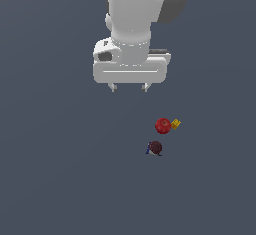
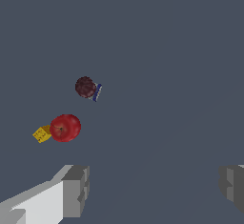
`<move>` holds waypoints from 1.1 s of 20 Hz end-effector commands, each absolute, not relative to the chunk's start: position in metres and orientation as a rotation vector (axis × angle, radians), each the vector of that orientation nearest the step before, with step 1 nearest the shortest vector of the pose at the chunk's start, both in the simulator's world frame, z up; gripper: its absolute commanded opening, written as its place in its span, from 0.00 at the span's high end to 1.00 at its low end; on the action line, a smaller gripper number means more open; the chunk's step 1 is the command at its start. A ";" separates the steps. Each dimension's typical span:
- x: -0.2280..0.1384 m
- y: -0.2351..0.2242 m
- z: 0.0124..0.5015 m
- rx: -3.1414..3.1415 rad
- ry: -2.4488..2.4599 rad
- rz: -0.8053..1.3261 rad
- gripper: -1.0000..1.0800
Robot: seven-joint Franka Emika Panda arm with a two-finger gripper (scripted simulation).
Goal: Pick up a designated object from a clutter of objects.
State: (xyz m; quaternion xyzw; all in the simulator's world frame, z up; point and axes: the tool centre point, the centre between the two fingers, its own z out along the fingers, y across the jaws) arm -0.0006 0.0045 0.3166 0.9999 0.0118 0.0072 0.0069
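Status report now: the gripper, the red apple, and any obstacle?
Gripper open, empty, not over the apple. Red apple on floor, untouched. Yellow block right against it; maroon ball nearby, apart.

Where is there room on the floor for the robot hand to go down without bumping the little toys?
Bare grey surface spreads everywhere to the exterior view's left of the maroon ball, and directly under the open gripper. It is crowded only at the red apple, where the yellow block sits right against it, the maroon ball just beyond.

A bare simulated scene: featureless flat grey floor (image 1: 50, 179), rendered shading.
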 end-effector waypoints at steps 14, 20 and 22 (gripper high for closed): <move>-0.001 0.008 0.324 3.113 0.049 0.054 0.04; 0.003 0.019 0.308 3.110 0.095 0.049 0.04; 0.005 0.026 0.298 3.107 0.124 0.047 0.04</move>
